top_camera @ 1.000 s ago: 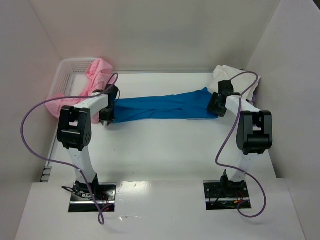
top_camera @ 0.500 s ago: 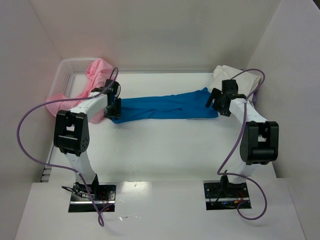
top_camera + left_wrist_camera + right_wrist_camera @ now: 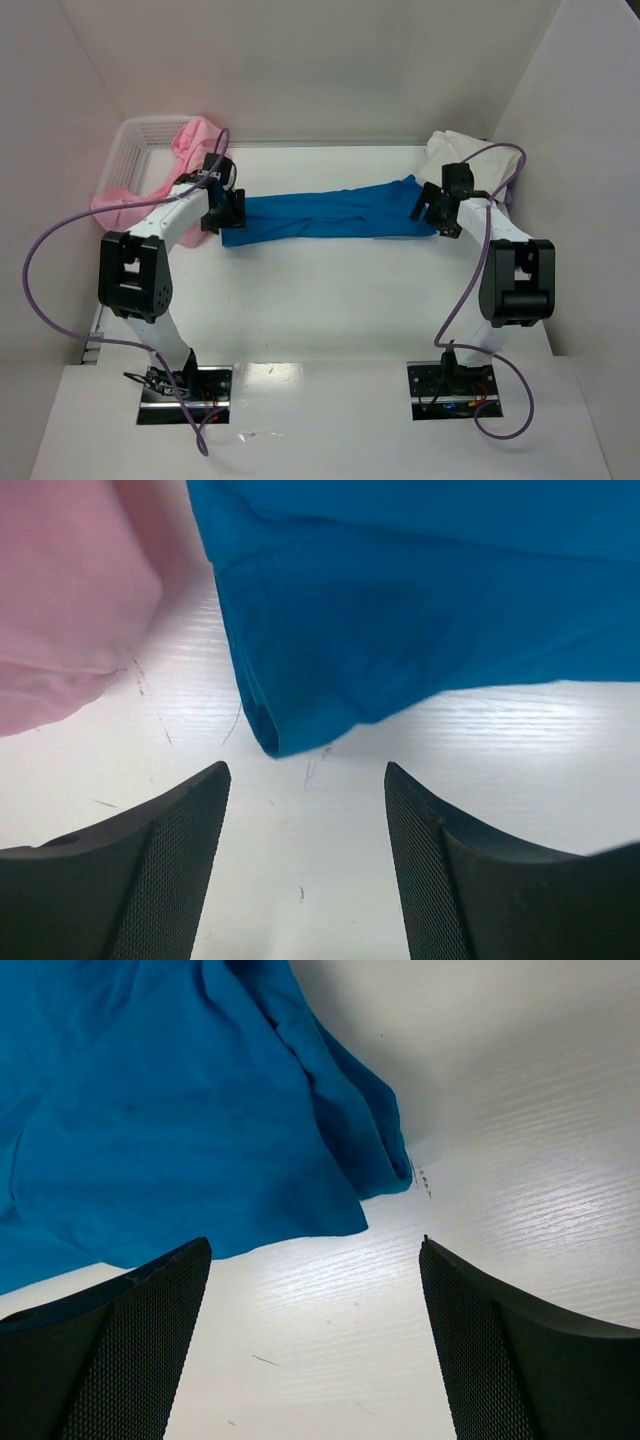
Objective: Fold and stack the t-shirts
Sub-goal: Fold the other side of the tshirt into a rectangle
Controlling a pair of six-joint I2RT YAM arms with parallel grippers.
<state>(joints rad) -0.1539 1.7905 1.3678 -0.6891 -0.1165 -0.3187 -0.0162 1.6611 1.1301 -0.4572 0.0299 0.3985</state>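
In the left wrist view the left gripper [image 3: 305, 780] has its two dark fingers spread wide at the bottom of the frame, with only bare white table [image 3: 320, 880] between them; it grips nothing. Just above the gap lies a folded corner of the blue t-shirt [image 3: 400, 610], which fills the upper middle and right of that frame, while pink cloth fills the upper left

The right gripper [image 3: 315, 1250] is likewise spread and holds nothing: its fingers sit in the lower corners of the right wrist view over bare table, and the blue cloth's bunched edge ends just above them, covering the upper left

From above, the blue t-shirt lies as a long, crumpled band across the middle of the frame, flat on the table, with one gripper at each end. The pink t-shirts [image 3: 195, 140] are heaped at the upper left, partly in the white lattice basket [image 3: 140, 130] and partly draped over its near side. A cream-white t-shirt [image 3: 462, 150] is bunched at the upper right, against the side wall, behind the right arm
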